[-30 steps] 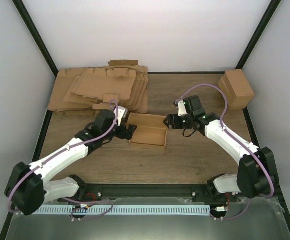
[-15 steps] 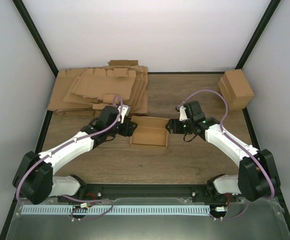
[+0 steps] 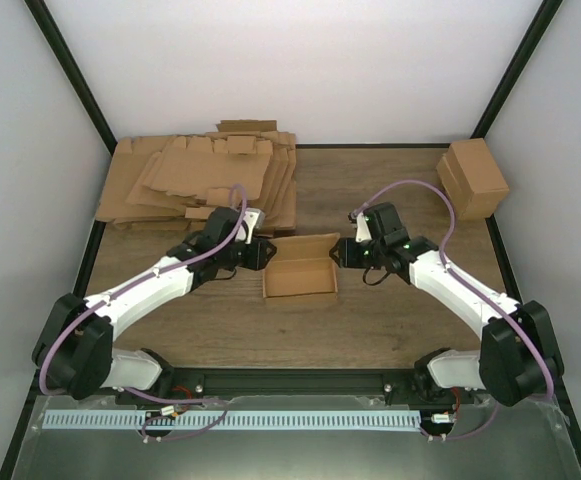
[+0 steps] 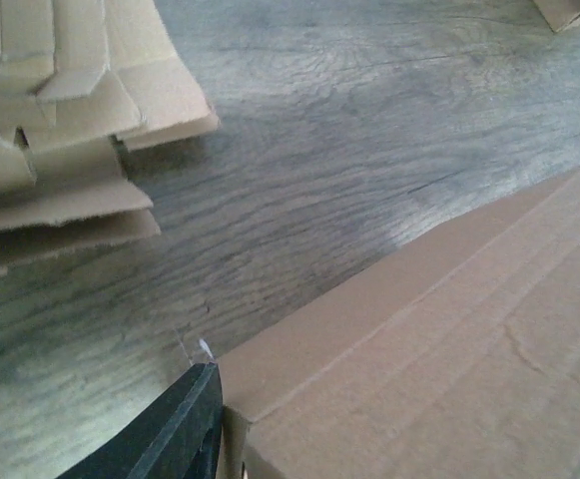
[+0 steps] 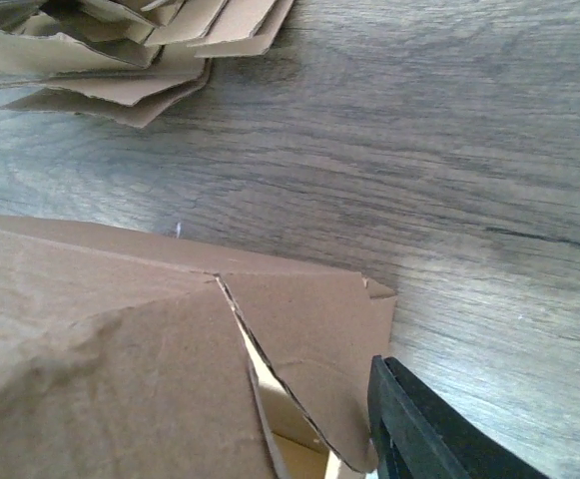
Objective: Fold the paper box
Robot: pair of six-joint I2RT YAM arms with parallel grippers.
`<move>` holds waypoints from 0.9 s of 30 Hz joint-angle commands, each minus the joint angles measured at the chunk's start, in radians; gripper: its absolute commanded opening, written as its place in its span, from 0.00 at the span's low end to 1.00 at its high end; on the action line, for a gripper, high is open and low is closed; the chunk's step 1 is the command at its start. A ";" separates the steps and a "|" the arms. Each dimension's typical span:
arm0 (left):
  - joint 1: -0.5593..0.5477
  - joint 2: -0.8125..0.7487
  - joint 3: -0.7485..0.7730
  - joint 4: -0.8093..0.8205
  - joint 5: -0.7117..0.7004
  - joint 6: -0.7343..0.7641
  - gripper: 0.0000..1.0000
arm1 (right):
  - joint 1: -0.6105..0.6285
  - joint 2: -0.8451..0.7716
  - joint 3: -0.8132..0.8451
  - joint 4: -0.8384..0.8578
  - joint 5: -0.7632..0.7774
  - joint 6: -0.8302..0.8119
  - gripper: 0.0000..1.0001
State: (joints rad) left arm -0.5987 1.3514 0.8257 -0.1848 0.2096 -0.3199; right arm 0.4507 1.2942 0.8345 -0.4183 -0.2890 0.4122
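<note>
The paper box (image 3: 298, 268) is an open brown cardboard tray lying mid-table, slightly askew. My left gripper (image 3: 261, 253) sits at its left end and my right gripper (image 3: 342, 253) at its right end. In the left wrist view one black finger (image 4: 170, 434) presses against the outer corner of the box (image 4: 419, 349); the other finger is hidden. In the right wrist view one black finger (image 5: 419, 429) lies against a loose end flap of the box (image 5: 120, 349); its partner is hidden behind the cardboard. The left gripper looks shut on the box's end wall; the right one is still part open.
A thick pile of flat cardboard sheets (image 3: 205, 180) lies at the back left, close behind the left gripper, and also shows as the pile (image 4: 50, 130) and the pile (image 5: 140, 50). A blocky brown carton (image 3: 473, 176) stands at the back right. Black frame posts border the table.
Both grippers have narrowed at the box's ends. The left arm reached further toward the box, and the box turned slightly and shifted toward the near edge.
</note>
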 commanded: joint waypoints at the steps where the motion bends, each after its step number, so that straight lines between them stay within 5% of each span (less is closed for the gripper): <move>1: -0.006 -0.007 0.012 -0.042 0.014 -0.128 0.43 | 0.028 -0.041 0.016 0.015 -0.015 0.063 0.43; 16: -0.084 -0.055 -0.027 -0.007 -0.060 -0.411 0.44 | 0.063 -0.087 -0.068 0.105 -0.009 0.160 0.35; 24: -0.110 -0.138 -0.049 -0.033 -0.101 -0.470 0.74 | 0.063 -0.108 -0.119 0.098 0.068 0.099 0.33; 27: -0.114 -0.160 -0.053 -0.071 -0.110 -0.491 0.79 | 0.063 -0.109 -0.132 0.104 0.073 0.093 0.31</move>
State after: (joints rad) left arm -0.7017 1.2301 0.7876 -0.2249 0.1272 -0.7647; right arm 0.5037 1.2030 0.7090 -0.3298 -0.2554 0.5312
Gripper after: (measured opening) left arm 0.768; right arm 0.323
